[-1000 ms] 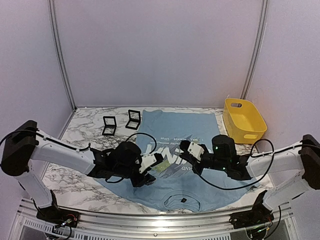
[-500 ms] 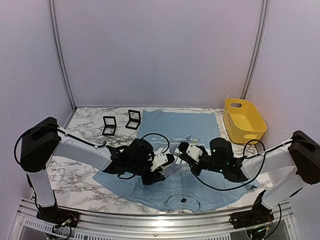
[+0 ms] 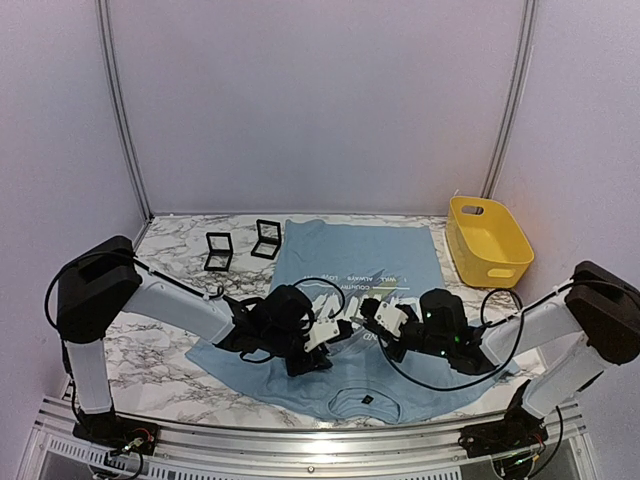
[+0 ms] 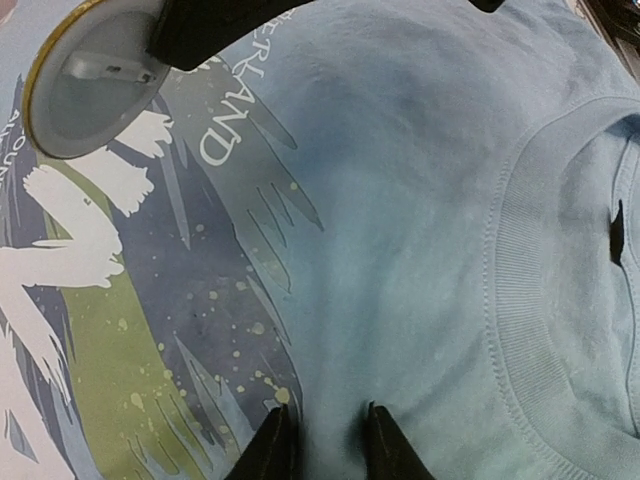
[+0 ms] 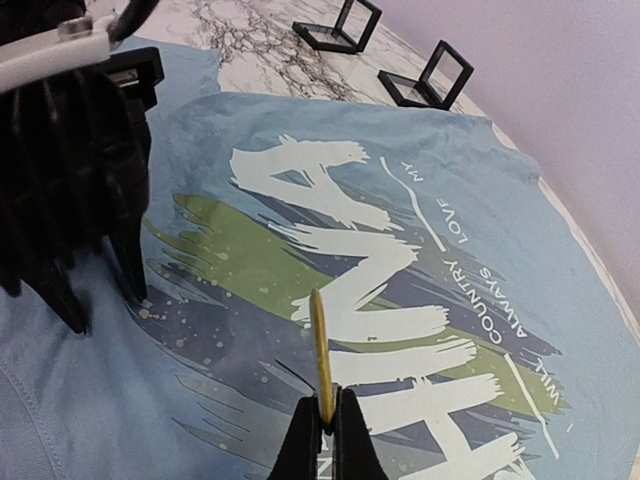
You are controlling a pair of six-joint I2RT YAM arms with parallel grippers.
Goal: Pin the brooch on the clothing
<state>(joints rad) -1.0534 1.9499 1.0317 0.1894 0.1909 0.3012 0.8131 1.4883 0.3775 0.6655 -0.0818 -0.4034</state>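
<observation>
The clothing (image 3: pixel 400 250) is a light blue T-shirt lying flat on the marble table, with its collar (image 3: pixel 365 400) towards me. Both grippers meet over the chest print. My right gripper (image 5: pixel 325 425) is shut on the brooch (image 5: pixel 321 350), a thin gold-rimmed disc held edge-up just above the white lettering. In the left wrist view the brooch (image 4: pixel 90 85) shows its pale back at the top left. My left gripper (image 4: pixel 325 440) points down at plain cloth (image 4: pixel 420 200) beside the print. Its jaws stand a narrow gap apart, tips on the fabric.
A yellow basket (image 3: pixel 488 240) stands at the back right of the table. Two small black display stands (image 3: pixel 218 250) (image 3: pixel 266 238) sit on the marble at the back left, just off the shirt's hem. Cables loop from both arms over the shirt.
My left arm has swung right onto the shirt's chest, and its jaws have narrowed. The right gripper has crept lower with the brooch still held.
</observation>
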